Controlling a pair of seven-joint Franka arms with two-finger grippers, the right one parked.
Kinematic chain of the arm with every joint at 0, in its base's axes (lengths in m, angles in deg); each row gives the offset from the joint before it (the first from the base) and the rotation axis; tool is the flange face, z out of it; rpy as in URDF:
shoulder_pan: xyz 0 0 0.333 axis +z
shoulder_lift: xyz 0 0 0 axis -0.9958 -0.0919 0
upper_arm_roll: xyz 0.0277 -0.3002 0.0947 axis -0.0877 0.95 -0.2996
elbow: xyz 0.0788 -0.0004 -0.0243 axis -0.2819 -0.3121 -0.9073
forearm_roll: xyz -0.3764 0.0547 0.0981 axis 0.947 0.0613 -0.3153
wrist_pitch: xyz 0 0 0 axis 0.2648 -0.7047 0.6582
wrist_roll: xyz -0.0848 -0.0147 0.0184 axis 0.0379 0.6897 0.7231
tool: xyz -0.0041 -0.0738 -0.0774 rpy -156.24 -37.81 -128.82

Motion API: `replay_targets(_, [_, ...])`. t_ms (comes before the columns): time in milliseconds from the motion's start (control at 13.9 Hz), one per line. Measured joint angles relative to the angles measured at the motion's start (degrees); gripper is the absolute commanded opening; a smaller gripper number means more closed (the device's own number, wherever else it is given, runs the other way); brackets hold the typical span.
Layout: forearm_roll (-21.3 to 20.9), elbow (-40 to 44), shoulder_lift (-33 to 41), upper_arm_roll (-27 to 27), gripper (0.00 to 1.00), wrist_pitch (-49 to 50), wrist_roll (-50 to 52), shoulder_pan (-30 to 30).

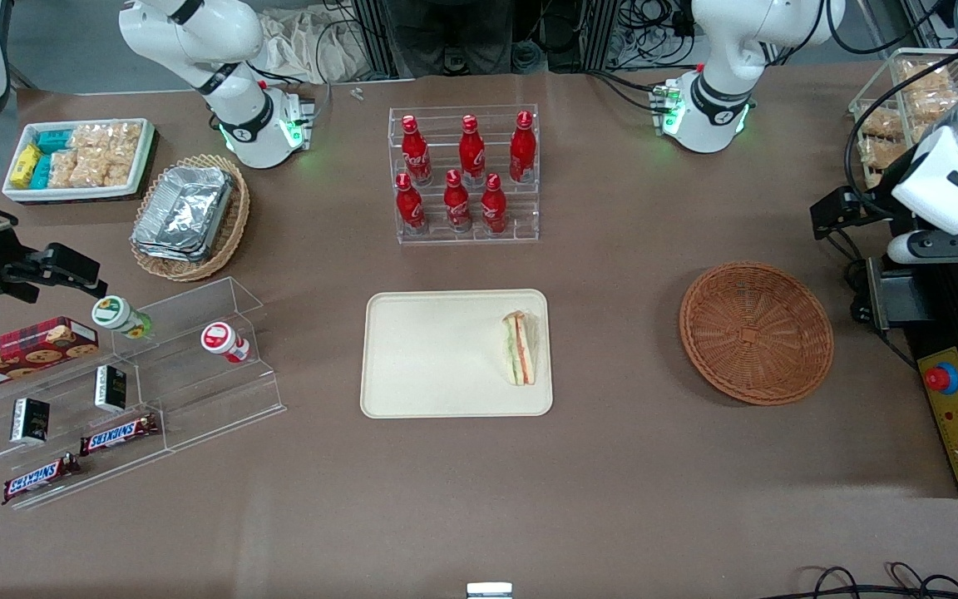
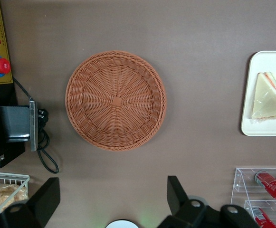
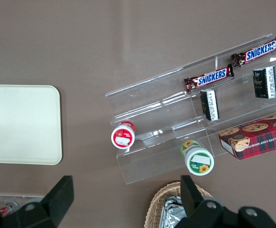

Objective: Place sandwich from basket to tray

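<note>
The sandwich (image 1: 519, 348) (image 2: 269, 97), a white bread wedge with orange and green layers, lies on the cream tray (image 1: 437, 358) (image 2: 266, 128), close to the tray edge that faces the basket. The round reddish-brown wicker basket (image 1: 756, 333) (image 2: 115, 100) sits on the table beside the tray, toward the working arm's end, with nothing in it. My gripper (image 1: 838, 211) (image 2: 111, 197) hangs high above the table, farther from the front camera than the basket. It is open, its two black fingers (image 2: 176, 194) wide apart with only bare table between them.
A clear rack of red bottles (image 1: 464, 176) stands farther from the front camera than the tray. A yellow control box with a red button (image 1: 957, 408) and a wire rack of snacks (image 1: 903, 108) sit at the working arm's end. Snack shelves (image 1: 113, 391) lie toward the parked arm's end.
</note>
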Motion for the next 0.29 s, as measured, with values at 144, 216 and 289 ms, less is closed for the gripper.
replay_targets(144, [0.01,0.07,0.09,3.97,1.0,0.21,-0.28,4.25])
replay_targets(216, [0.01,0.11,0.14,6.22,1.0,0.33,-0.28,6.59])
replay_targets(289, [0.02,0.13,0.17,9.15,1.0,0.37,-0.28,9.61])
